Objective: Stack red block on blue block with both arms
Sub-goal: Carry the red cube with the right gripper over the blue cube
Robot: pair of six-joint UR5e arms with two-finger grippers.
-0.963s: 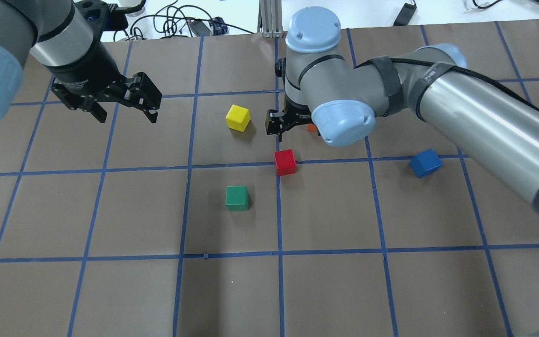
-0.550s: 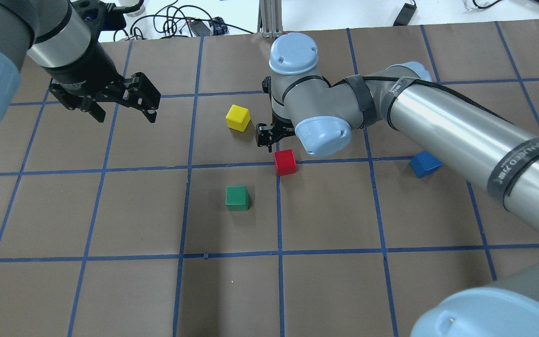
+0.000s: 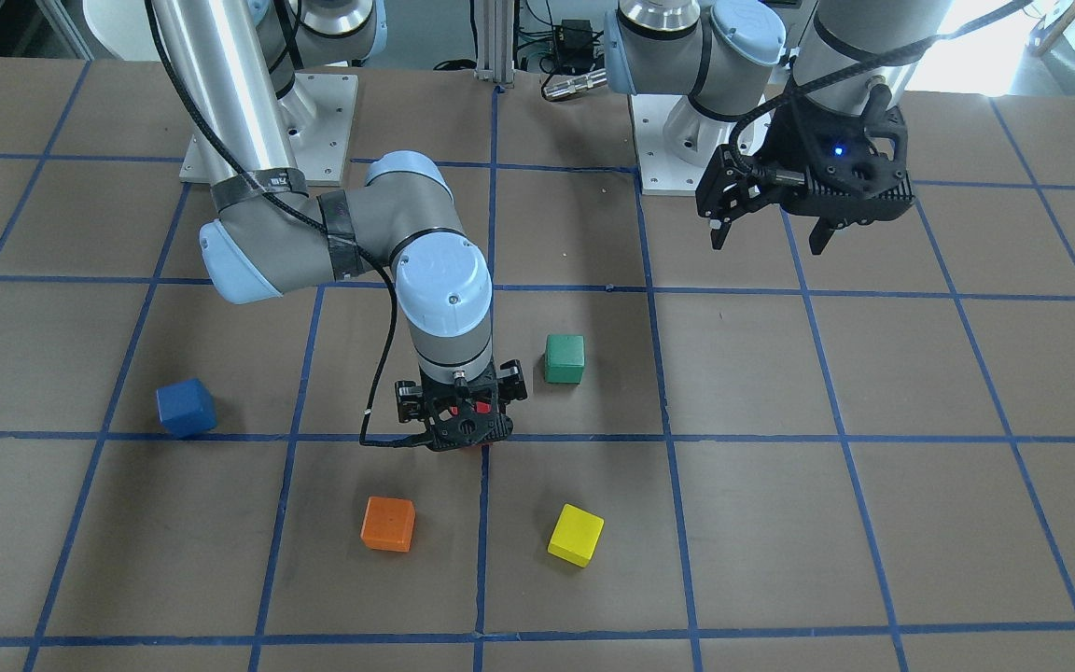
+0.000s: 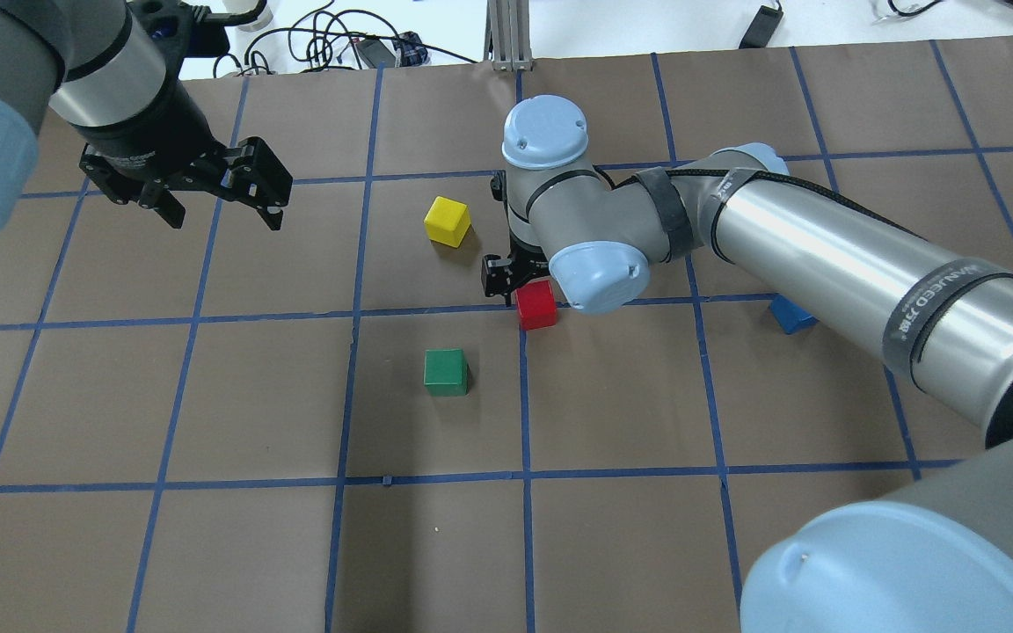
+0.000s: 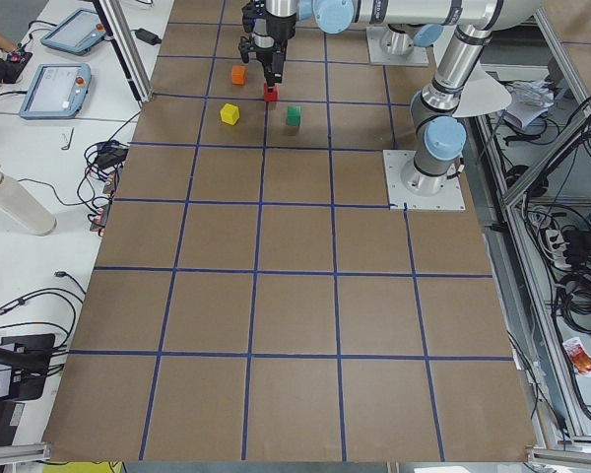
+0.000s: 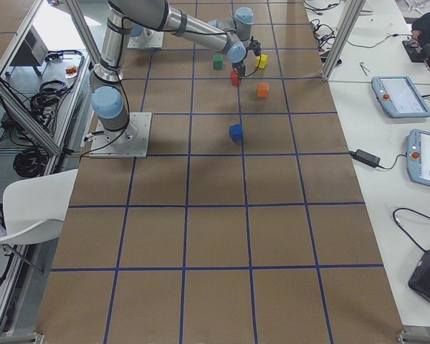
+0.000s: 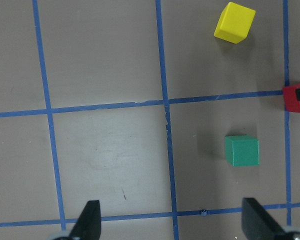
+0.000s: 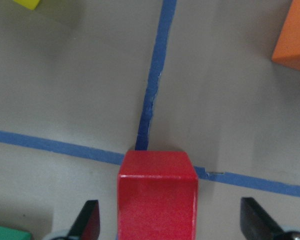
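The red block [image 4: 535,305] lies on a blue tape crossing at the table's middle. My right gripper [image 4: 517,283] is low over it and open. In the right wrist view the red block [image 8: 157,195] sits between the two fingertips [image 8: 89,222], with gaps on both sides. From the front the right gripper [image 3: 463,437] hides most of it. The blue block [image 3: 186,408] lies apart on the robot's right, half hidden under the right arm in the overhead view [image 4: 790,313]. My left gripper [image 4: 212,207] hangs open and empty over the far left.
A green cube [image 4: 446,372] lies just near-left of the red block. A yellow cube [image 4: 448,221] lies farther back-left. An orange cube [image 3: 387,524] lies beyond the right gripper, hidden by the wrist in the overhead view. Cables lie past the table's far edge.
My right gripper has moved toward the robot and down, from beside the orange cube to over the red block. My left gripper has drifted slightly left.
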